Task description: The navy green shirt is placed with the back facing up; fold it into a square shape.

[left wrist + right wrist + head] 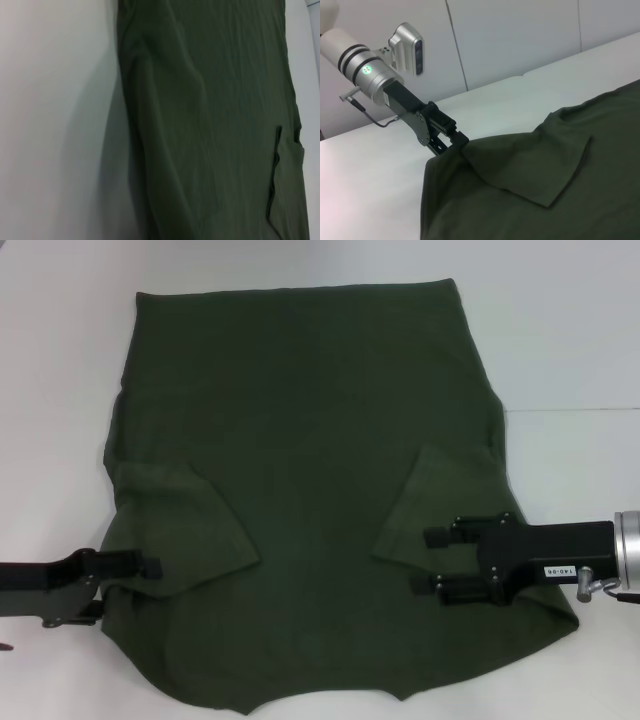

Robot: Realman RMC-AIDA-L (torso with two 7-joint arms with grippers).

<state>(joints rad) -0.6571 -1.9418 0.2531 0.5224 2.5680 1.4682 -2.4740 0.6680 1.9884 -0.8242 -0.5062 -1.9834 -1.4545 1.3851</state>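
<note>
The navy green shirt (pixel 310 440) lies flat on the white table (pixel 570 330) and fills most of the head view. Both short sleeves are folded inward, the left one (pixel 195 525) and the right one (pixel 425 495). My left gripper (pixel 150 575) is at the shirt's left edge near the front. In the right wrist view this gripper (pixel 456 142) is open at the shirt's edge (pixel 470 160), which rises to it. My right gripper (pixel 422 561) is open, above the right sleeve. The left wrist view shows the shirt's fabric (pixel 210 100) and the white table.
The white table (pixel 370 190) shows around the shirt on the left, back and right. A seam (pixel 570 410) in the table runs to the right of the shirt. A pale wall (pixel 520 35) stands behind the table in the right wrist view.
</note>
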